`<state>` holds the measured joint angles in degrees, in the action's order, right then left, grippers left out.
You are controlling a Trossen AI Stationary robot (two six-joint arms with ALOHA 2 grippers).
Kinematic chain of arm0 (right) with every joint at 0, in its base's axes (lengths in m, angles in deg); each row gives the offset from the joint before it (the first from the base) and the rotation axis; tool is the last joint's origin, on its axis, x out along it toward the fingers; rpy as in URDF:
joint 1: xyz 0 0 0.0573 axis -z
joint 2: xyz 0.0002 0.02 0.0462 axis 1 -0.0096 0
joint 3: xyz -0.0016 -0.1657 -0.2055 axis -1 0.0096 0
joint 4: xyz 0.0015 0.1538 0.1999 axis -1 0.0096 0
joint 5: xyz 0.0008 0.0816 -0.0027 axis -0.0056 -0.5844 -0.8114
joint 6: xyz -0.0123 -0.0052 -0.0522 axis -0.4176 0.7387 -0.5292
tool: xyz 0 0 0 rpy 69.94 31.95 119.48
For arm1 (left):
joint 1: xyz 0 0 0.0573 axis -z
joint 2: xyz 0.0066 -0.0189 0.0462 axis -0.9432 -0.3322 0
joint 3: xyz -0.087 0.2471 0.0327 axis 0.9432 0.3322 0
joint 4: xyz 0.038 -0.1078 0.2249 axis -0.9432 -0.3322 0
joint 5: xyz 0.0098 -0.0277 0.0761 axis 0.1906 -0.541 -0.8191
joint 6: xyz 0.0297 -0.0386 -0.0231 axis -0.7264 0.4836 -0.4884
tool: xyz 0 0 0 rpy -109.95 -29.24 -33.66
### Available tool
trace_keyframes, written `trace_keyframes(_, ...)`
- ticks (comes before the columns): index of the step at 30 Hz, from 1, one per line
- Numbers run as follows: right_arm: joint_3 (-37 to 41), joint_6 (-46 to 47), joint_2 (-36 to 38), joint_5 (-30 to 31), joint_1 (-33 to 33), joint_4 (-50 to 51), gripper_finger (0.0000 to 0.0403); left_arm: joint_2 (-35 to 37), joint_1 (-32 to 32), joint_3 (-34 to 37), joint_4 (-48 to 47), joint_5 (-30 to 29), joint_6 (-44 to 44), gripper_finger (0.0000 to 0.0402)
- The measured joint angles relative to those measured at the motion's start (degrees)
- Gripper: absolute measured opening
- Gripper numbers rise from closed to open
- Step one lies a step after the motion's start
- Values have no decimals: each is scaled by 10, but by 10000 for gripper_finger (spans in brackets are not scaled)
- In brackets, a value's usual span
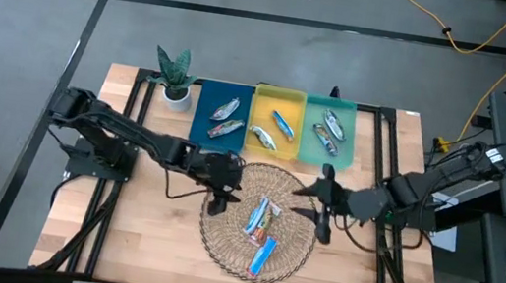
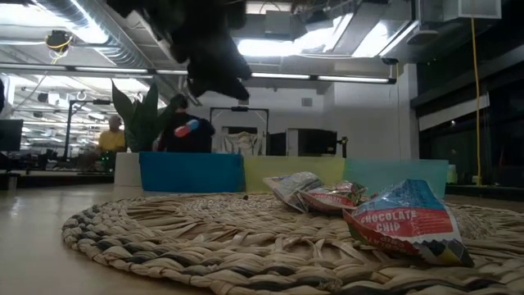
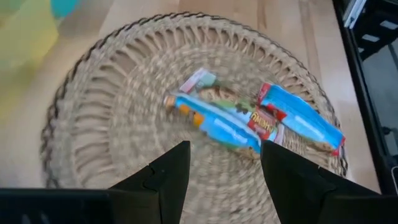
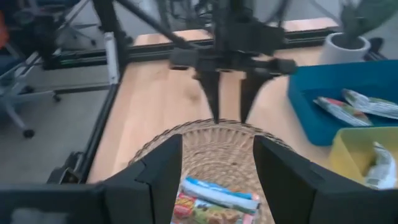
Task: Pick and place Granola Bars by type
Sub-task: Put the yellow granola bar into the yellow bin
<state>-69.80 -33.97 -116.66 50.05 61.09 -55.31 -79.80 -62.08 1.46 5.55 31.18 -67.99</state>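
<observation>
Left gripper (image 1: 222, 199) and right gripper (image 1: 324, 216) hover over basket (image 1: 220, 236) edges, jaws apparently parted, empty.

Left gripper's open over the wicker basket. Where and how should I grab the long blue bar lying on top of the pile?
Probably across the middle of the long blue wrapped bar, coming straight down with the open left gripper. It lies flat and slantwise on the round wicker basket, atop another bar, so turn the fingers to span its narrow width; its crimped ends look too thin to hold.
</observation>
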Motion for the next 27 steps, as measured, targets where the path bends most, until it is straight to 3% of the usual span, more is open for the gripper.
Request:
trace_keyframes(5, 6, -19, 31, -16, -16, 4, 199, -48, 6, -45, 0, -8, 10, 189)
trace_keyframes(12, 6, -118, 94, -66, -12, 2, 199, -116, 12, -91, -29, -61, 69, 189)
trace_keyframes(19, 6, -201, 140, -183, 38, -1, 199, -169, 40, -110, -73, -117, 180, 191)
trace_keyframes(27, 5, -258, 163, -321, 112, 5, 199, -196, 70, -111, -40, -117, 289, 220)
